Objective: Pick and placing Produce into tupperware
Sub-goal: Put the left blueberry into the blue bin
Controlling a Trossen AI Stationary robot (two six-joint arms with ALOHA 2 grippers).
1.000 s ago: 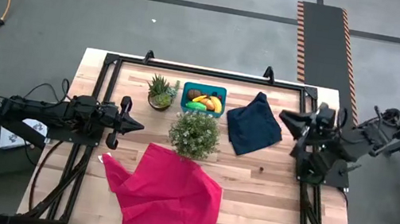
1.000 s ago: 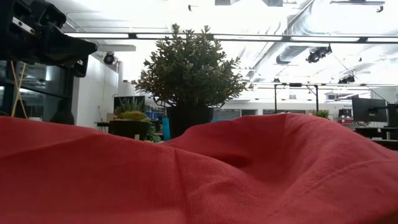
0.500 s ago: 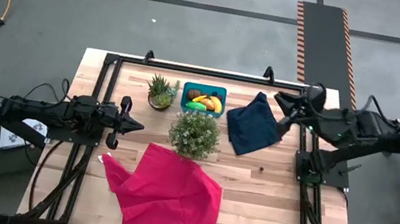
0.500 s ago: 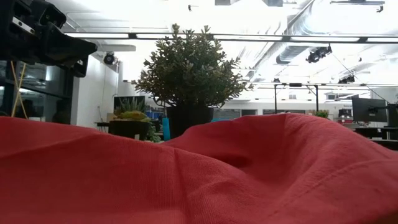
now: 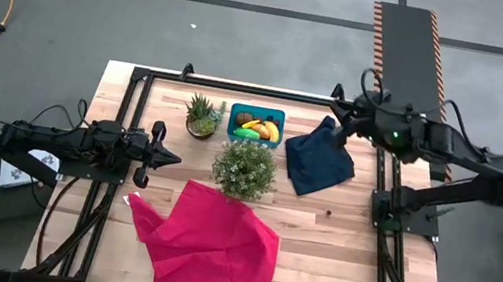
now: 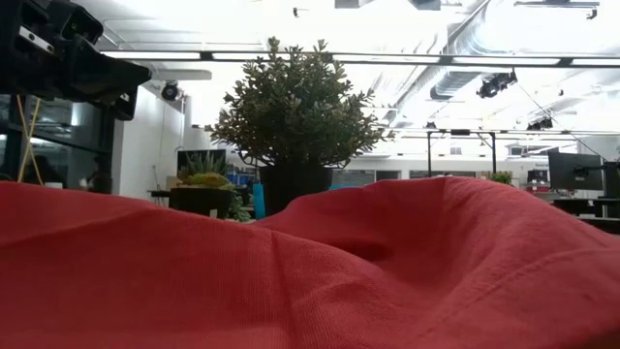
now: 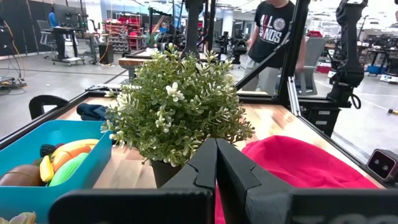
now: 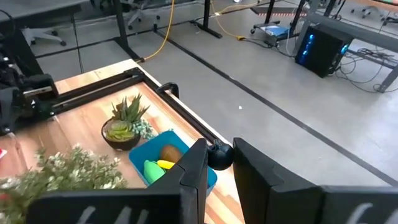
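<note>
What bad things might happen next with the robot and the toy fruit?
1. The right pincer hangs over the blue cloth, near the tub. Reaching in, it might catch the cloth or nudge the tub.
2. The tub already holds a banana and other produce; another piece might tip out.
3. The bushy plant stands right in front of the tub, so an arm could knock it over.

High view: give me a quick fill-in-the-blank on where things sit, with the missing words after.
1. The tub holding the produce sits between the spiky plant and the ____ cloth.
2. The bushy plant stands between the tub and the ____ cloth.
3. The right gripper hovers over the ____ cloth's far corner.
4. The left gripper is ____, pointing at the bushy plant.

Missing words: navy; red; navy; shut
</note>
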